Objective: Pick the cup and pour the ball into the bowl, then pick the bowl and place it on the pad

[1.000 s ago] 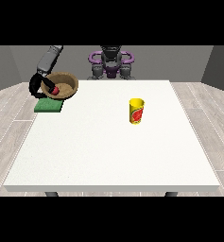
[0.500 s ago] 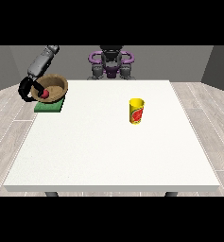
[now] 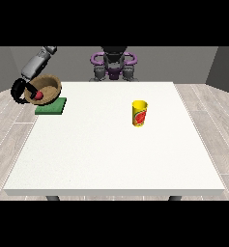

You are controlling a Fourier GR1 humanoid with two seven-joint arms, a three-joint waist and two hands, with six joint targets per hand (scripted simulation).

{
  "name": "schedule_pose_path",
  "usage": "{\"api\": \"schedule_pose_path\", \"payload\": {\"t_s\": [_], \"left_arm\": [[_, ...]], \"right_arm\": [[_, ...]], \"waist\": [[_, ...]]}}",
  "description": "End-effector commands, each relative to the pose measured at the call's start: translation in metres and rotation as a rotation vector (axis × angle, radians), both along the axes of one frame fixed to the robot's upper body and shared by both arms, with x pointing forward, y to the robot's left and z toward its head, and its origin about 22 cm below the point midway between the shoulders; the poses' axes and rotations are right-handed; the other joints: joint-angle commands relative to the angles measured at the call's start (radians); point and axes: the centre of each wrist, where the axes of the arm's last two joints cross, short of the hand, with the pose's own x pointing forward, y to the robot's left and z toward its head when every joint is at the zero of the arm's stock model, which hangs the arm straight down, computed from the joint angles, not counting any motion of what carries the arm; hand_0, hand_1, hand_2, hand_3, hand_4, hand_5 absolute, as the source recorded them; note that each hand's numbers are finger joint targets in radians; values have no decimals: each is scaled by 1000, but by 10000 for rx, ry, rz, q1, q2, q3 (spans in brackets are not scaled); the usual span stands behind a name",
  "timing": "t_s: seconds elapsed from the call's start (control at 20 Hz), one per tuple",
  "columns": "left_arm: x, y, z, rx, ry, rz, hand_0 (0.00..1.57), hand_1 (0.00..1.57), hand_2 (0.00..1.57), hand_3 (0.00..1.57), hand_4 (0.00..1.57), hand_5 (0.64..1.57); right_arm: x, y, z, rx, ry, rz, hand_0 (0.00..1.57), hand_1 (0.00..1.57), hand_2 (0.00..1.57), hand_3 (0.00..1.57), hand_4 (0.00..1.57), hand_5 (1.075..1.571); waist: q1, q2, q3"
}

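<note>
Front view. Robot torso [image 3: 113, 65] stands behind the far edge of the white table [image 3: 111, 154], small at the view's top.

Arm at the view's left [image 3: 38, 62]: grey forearm slants down and outward from near the far-left corner, ending past the tabletop's left edge. Its black hand [image 3: 20, 90] sits at the lowest end of the arm, over the floor side of that edge. Fingers curve in a dark arc round the outer, left rim of the bowl [image 3: 46, 88]; the hand has hold of the bowl there.

Bowl: brown, tilted, its opening turned toward the camera and somewhat left, so the inside shows. It is held up at the far-left corner, overhanging the left edge. Its lower rim lies just above the pad's far edge; contact or a gap there cannot be told.

Ball [image 3: 39, 96]: red, inside the bowl, low against the wall on the hand's side.

Pad [image 3: 51, 106]: green, flat on the tabletop at the far-left corner, along the left edge.

Cup [image 3: 139, 114]: yellow with a red mark, upright, right of the tabletop's centre, well apart from bowl and pad. Nothing touches it.

The other hand does not show.
</note>
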Motion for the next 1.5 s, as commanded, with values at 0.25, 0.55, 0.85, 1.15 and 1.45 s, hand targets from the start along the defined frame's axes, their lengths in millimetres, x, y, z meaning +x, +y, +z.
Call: {"api": "schedule_pose_path", "payload": {"t_s": [0.25, 0.55, 0.85, 1.15, 1.45], "left_arm": [[14, 5, -27, -133, 851, 16, 0, 0, 0, 0, 0, 1535], [13, 5, -32, -80, 230, 246, 0, 0, 0, 0, 0, 1523], [1, 12, -24, -6, 358, 277, 0, 0, 0, 0, 0, 1523], [-9, 13, -12, 7, -68, -69, 0, 0, 0, 0, 0, 1516], [-17, 13, -6, 122, -270, 18, 0, 0, 0, 0, 0, 1515]], "right_arm": [[18, 20, 15, -279, 872, 330, 1571, 1571, 1571, 1301, 1240, 1570], [15, 30, -23, 781, 531, 636, 1571, 1571, 1571, 1282, 1157, 1570], [-6, 6, -46, 1984, 1667, -702, 1571, 1571, 1571, 1571, 887, 1562], [-15, -28, 2, 1808, 465, -2012, 740, 740, 690, 1053, 0, 1538], [-20, -41, 25, 1594, 65, -1821, 477, 477, 543, 692, 0, 1513]], "waist": [[-25, -851, -21], [-277, -200, -9], [20, -510, -4], [229, 2, -7], [161, 152, -7]]}}
